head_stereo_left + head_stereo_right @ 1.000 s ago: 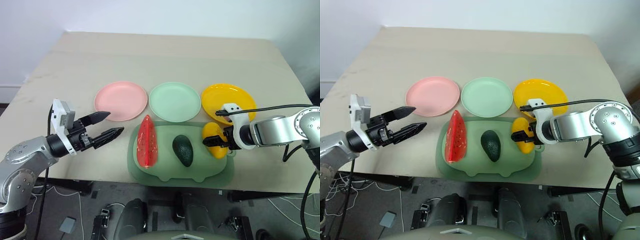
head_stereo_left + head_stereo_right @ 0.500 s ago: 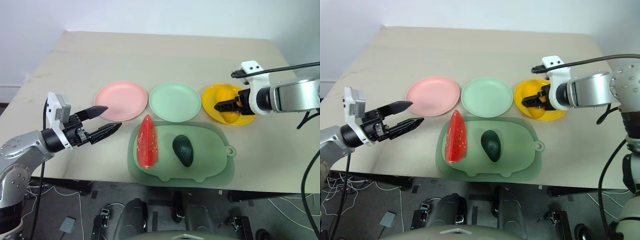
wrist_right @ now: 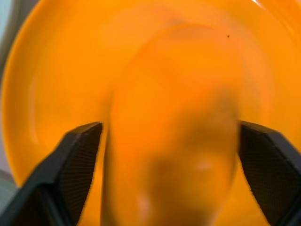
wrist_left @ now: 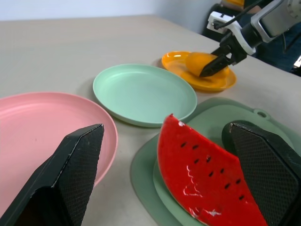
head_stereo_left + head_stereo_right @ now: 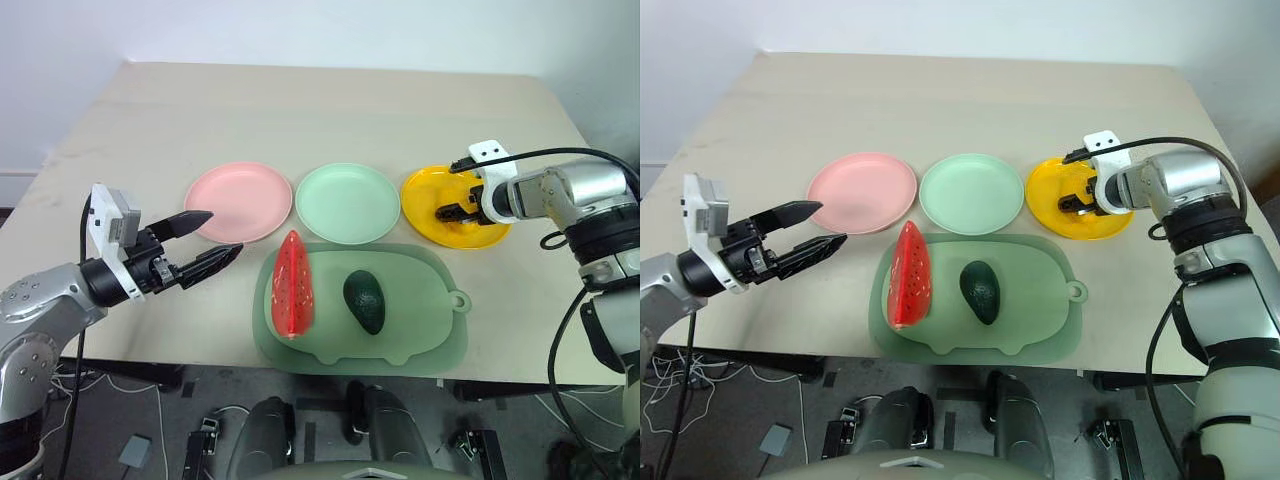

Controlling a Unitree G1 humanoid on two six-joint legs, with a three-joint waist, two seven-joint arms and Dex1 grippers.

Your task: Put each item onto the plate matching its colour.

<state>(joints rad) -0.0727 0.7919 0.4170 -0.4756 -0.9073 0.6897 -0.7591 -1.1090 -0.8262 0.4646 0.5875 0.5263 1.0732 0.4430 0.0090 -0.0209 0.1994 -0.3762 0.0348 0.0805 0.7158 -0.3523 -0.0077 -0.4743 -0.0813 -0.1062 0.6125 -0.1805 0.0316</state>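
Observation:
The yellow mango (image 3: pixel 174 127) lies on the yellow plate (image 5: pixel 420 195) at the right. My right gripper (image 5: pixel 452 213) is down over that plate, open, its fingers (image 3: pixel 75 160) spread on either side of the mango. The red watermelon slice (image 5: pixel 292 285) and the dark green avocado (image 5: pixel 365 300) lie side by side on the green mat (image 5: pixel 400 345). The pink plate (image 5: pixel 238 202) and the mint green plate (image 5: pixel 348 203) hold nothing. My left gripper (image 5: pixel 226 232) hovers open at the left, pointing toward the watermelon and apart from it.
The three plates stand in a row just behind the mat, across the middle of the table. The tan tabletop (image 5: pixel 330 110) stretches bare behind them. A black cable (image 5: pixel 560 152) arcs from the right wrist.
My right gripper carried the mango from the mat's right end back onto the yellow plate and spread its fingers. The left gripper stayed where it was.

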